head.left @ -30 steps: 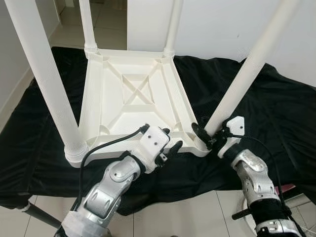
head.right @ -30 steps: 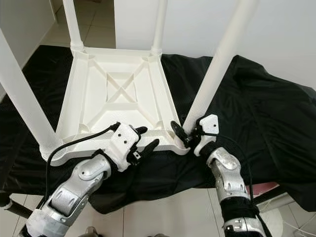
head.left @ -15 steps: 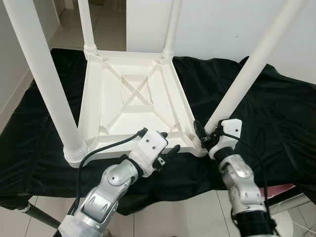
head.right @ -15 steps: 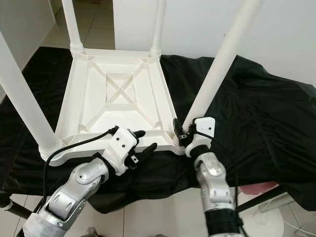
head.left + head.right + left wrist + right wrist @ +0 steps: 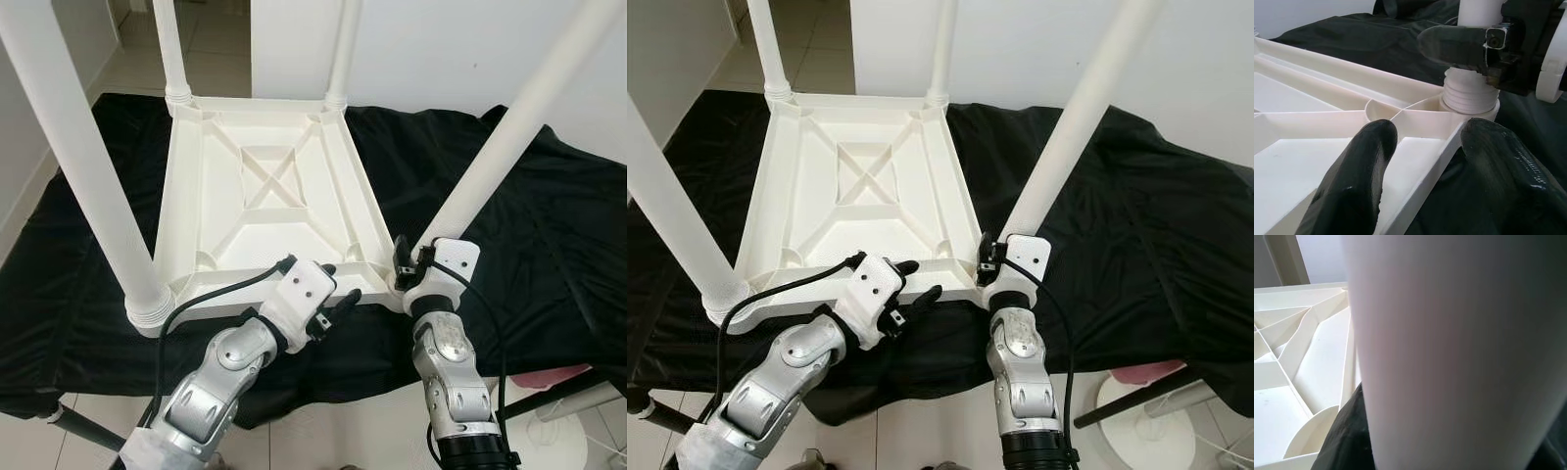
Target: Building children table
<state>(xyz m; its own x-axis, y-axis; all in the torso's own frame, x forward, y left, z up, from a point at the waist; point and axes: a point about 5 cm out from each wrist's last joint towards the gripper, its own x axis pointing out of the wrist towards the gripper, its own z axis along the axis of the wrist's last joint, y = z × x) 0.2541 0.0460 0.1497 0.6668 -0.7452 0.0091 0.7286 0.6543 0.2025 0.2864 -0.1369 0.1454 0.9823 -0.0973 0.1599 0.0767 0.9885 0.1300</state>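
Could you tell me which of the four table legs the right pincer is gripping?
The near-right leg, which leans outward; the right pincer clamps its base.

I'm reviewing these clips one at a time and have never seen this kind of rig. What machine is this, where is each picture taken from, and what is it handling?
This is a humanoid robot with two silver arms, each ending in a pincer of two black fingers. The two wide pictures come from cameras in its head, looking down; the two close-ups come from cameras on its wrists.

A white plastic children's table lies upside down on a black cloth, with its legs pointing up.

The right pincer grips the base of the near right white table leg, which leans outward in its corner socket. The left pincer is open, its fingers straddling the table's near edge beside that corner.
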